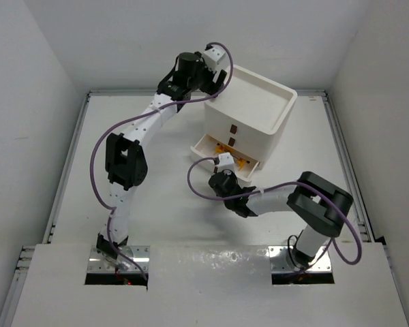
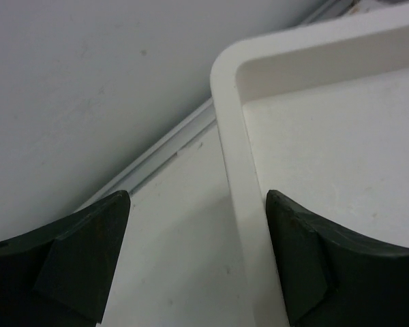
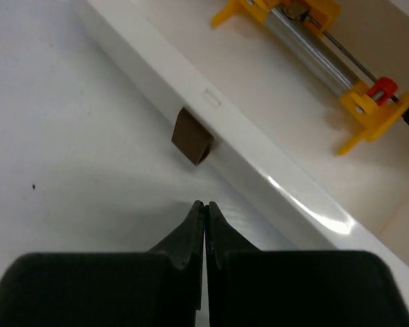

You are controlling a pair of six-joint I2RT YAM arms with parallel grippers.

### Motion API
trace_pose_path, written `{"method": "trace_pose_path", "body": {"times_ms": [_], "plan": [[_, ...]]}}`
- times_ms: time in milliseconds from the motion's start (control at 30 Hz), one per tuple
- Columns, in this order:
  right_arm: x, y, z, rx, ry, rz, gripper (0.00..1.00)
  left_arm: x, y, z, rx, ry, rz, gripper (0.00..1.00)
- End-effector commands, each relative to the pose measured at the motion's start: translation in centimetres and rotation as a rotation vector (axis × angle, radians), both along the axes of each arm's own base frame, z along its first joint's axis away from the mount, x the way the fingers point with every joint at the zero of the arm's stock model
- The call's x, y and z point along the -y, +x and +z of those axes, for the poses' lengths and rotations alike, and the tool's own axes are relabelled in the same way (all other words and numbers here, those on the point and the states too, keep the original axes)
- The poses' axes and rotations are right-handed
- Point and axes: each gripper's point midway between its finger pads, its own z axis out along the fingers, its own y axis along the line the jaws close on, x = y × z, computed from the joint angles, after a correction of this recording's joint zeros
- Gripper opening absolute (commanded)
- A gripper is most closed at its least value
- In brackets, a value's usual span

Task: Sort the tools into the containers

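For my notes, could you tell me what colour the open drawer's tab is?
The tab is dark brown, clearest in the right wrist view.

Drawer unit (image 1: pixel 259 102) at the far centre of the bench (image 1: pixel 313 184); lowest drawer (image 3: pixel 259 146) projects toward the near left, a cylinder device (image 3: pixel 320 51) inside. Left tool (image 2: pixel 196 204) straddles the unit's far-left top rim; right tool (image 3: pixel 204 208) just before the drawer tab (image 3: pixel 191 137)

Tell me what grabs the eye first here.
The white drawer unit toward the table's far side, its bottom drawer pulled open with a yellow-and-metal tool lying inside. The right fingers, shut, sit just before that drawer's brown tab. The left fingers, open, straddle the unit's top rim at a corner.
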Motion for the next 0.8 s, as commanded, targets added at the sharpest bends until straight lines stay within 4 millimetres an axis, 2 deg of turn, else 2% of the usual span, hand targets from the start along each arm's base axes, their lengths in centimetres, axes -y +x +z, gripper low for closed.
{"method": "trace_pose_path", "body": {"times_ms": [0, 67, 100, 133, 167, 200, 233, 333, 433, 533, 567, 633, 667, 767], "plan": [[-1.9, 2.5, 0.8, 0.034, 0.153, -0.032, 0.0, -1.3, 2.0, -0.6, 0.002, -0.045, 0.055, 0.77], [-1.7, 3.7, 1.1, 0.073, 0.125, -0.031, 0.0, -1.6, 2.5, -1.7, -0.001, -0.037, 0.072, 0.72], [-1.5, 4.2, 1.1, 0.083, 0.084, -0.031, 0.0, -1.5, 2.7, -2.5, -0.015, -0.037, 0.074, 0.66], [-1.1, 4.6, 0.1, 0.069, 0.02, -0.037, 0.0, -1.3, 2.7, -2.6, -0.018, -0.04, 0.069, 0.63], [-1.2, 5.5, 0.5, 0.071, -0.041, -0.038, 0.0, -1.0, 2.6, -3.0, -0.027, -0.042, 0.055, 0.59], [-0.7, 6.0, 0.4, 0.08, -0.086, -0.062, 0.0, -0.9, 2.5, -3.1, -0.032, -0.043, 0.049, 0.49], [-0.3, 6.5, -0.2, 0.073, -0.12, -0.071, 0.0, -0.8, 2.3, -3.4, -0.041, -0.043, 0.043, 0.46], [0.7, 7.6, -0.5, 0.088, -0.145, -0.088, 0.0, -0.6, 1.7, -4.2, -0.068, -0.036, 0.016, 0.34], [1.9, 8.6, 0.5, 0.142, -0.193, -0.124, 0.0, -0.5, 1.1, -4.8, -0.073, -0.012, -0.001, 0.23], [2.2, 10.4, 2.1, 0.206, -0.227, -0.144, 0.0, -0.4, 0.9, -5.1, -0.081, -0.006, -0.007, 0.11], [2.4, 10.4, 1.2, 0.154, -0.251, -0.137, 0.0, -0.4, 0.8, -5.2, -0.089, -0.008, -0.009, 0.05], [2.4, 11.6, 0.9, 0.115, -0.22, -0.148, 0.0, -0.1, 0.5, -5.3, -0.096, -0.008, -0.011, 0.0], [2.5, 11.6, 0.5, 0.097, -0.229, -0.147, 0.0, -0.1, 0.4, -5.2, -0.095, -0.009, -0.012, 0.0], [3.0, 11.5, 0.8, 0.108, -0.214, -0.162, 0.0, 0.3, 0.1, -5.2, -0.092, -0.002, -0.02, 0.0]]}}
